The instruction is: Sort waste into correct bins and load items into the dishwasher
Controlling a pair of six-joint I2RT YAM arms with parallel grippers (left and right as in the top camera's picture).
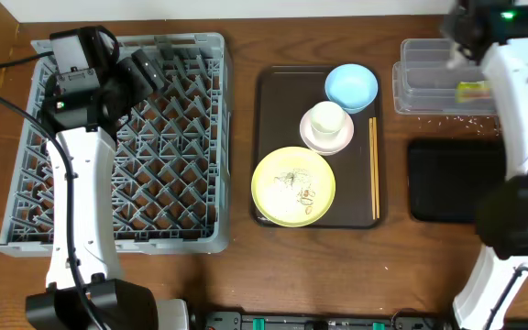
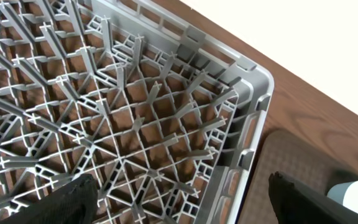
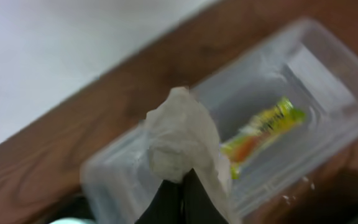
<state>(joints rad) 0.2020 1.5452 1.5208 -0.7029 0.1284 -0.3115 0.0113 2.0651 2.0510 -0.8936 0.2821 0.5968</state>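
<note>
My right gripper (image 3: 182, 183) is shut on the crumpled white napkin (image 3: 182, 140) and holds it above the clear plastic tub (image 3: 303, 74), where the green-and-yellow wrapper (image 3: 263, 127) lies. The tub (image 1: 429, 78) and wrapper (image 1: 475, 90) show overhead at the far right, with the black tray (image 1: 452, 179) below. My left gripper (image 2: 179, 199) is open and empty over the grey rack; the rack (image 1: 117, 137) fills the left. The yellow plate (image 1: 292, 186) holds food scraps. The blue bowl (image 1: 351, 85), white cup (image 1: 327, 118) in a white bowl (image 1: 327, 136) and chopsticks (image 1: 374, 170) lie beside it.
The dishes rest on a dark brown serving tray (image 1: 273, 110) in the middle of the wooden table. Small white crumbs (image 1: 447, 117) lie on the table just below the clear tub. The right arm's white link (image 1: 521, 101) reaches over the black tray.
</note>
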